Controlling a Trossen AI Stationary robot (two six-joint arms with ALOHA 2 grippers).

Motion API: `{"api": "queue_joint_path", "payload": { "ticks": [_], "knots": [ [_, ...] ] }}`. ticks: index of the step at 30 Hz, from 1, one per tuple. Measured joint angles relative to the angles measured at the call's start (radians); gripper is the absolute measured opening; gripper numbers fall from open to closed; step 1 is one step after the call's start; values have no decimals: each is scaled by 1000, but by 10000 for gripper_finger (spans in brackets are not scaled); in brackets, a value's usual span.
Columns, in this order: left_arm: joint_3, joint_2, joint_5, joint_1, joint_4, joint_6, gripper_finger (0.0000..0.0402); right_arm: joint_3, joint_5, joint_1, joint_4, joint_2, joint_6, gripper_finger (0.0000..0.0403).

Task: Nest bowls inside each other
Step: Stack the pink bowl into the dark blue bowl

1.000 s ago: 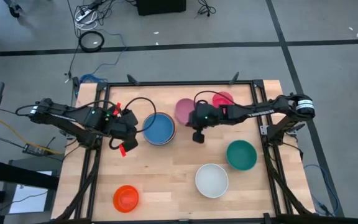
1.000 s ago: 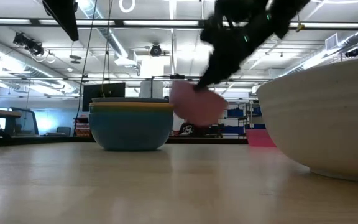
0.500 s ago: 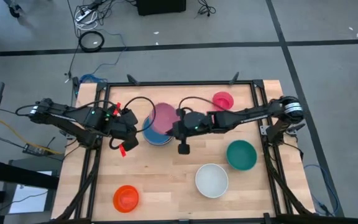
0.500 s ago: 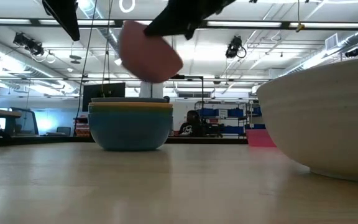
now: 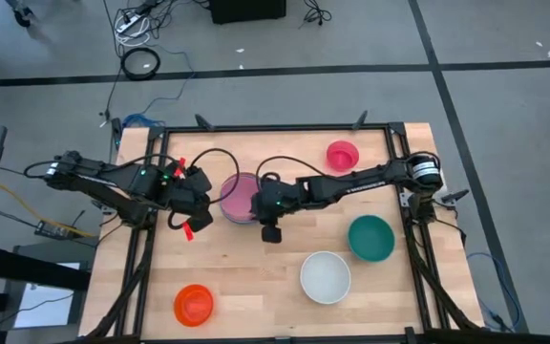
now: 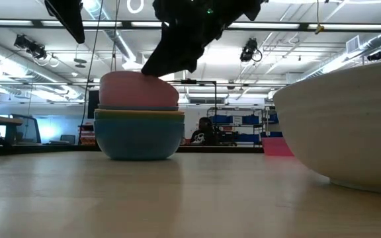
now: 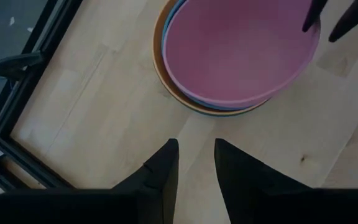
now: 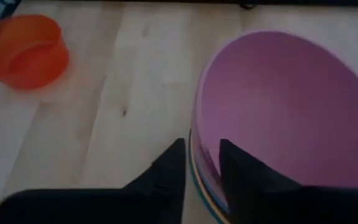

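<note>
Front row: red-orange bowl, white bowl, teal bowl, all loose. Mid-table: pink bowl seated atop the nested stack. Right gripper parted astride its rim, apparently slack. Left gripper beside the stack, open, empty. Far: magenta bowl. Probably light, stiff, slick plastic; best pinched at the rim.
</note>
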State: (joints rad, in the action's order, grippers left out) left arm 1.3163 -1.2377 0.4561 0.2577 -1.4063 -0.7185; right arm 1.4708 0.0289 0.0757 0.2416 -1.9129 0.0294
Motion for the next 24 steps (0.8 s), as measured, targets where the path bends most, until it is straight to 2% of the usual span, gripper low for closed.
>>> {"api": "queue_joint_path", "payload": {
  "ticks": [4,6,9,13,24],
  "knots": [
    [0,0,1,0,-2,0,113,-1,-2,2,38,32,13,135],
    [0,0,6,0,-7,0,113,-1,42,12,52,75,0,145],
    [0,0,19,0,-12,1,113,0,125,31,46,134,-28,149],
    [0,0,38,0,-10,4,113,0,140,41,-28,158,-5,139],
    [0,0,44,0,-19,-16,113,-1,134,40,-72,6,83,126]
  ]
}}
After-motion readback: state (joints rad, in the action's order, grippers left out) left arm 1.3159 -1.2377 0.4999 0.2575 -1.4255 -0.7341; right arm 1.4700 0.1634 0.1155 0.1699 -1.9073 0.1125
